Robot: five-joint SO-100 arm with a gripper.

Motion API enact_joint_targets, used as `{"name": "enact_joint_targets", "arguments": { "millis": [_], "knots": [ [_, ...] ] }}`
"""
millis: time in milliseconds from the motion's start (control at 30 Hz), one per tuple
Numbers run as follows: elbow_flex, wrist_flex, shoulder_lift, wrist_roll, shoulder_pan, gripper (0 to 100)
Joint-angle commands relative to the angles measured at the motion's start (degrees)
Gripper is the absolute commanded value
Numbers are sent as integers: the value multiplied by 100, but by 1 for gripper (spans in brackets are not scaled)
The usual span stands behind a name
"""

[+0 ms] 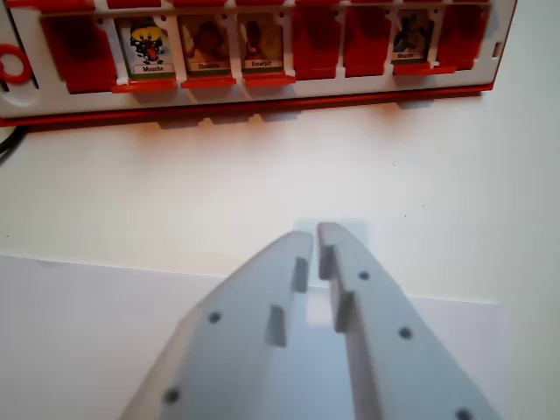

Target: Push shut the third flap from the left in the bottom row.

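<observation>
A red and white game board (262, 103) lies across the top of the wrist view, with its bottom row of flaps facing me. In that row three neighbouring flaps stand up showing picture cards: one with a yellow-haired face (147, 48), one brownish (208, 45) and one more (261, 45). A fourth raised flap (409, 37) is further to the wrist view's right. The slots between and beside them (317, 42) show plain red. My white gripper (316, 238) hovers well short of the board, its fingers nearly touching and holding nothing.
A white tabletop (262, 184) stretches between the gripper and the board. A lighter sheet or edge (87, 315) runs under the gripper. A black cable (7, 144) shows at the wrist view's left edge.
</observation>
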Motion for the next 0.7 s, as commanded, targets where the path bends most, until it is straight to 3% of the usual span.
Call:
{"name": "enact_joint_targets", "arguments": {
  "millis": [0, 167, 333, 533, 667],
  "knots": [
    [97, -738, -519, -44, -44, 0],
    [79, -2276, -2206, -70, -53, 0],
    [-53, -3419, -3445, -158, -316, 0],
    [-457, -4175, -4729, -123, -571, 0],
    [-571, -4676, -5414, -193, -615, 0]
  ]
}}
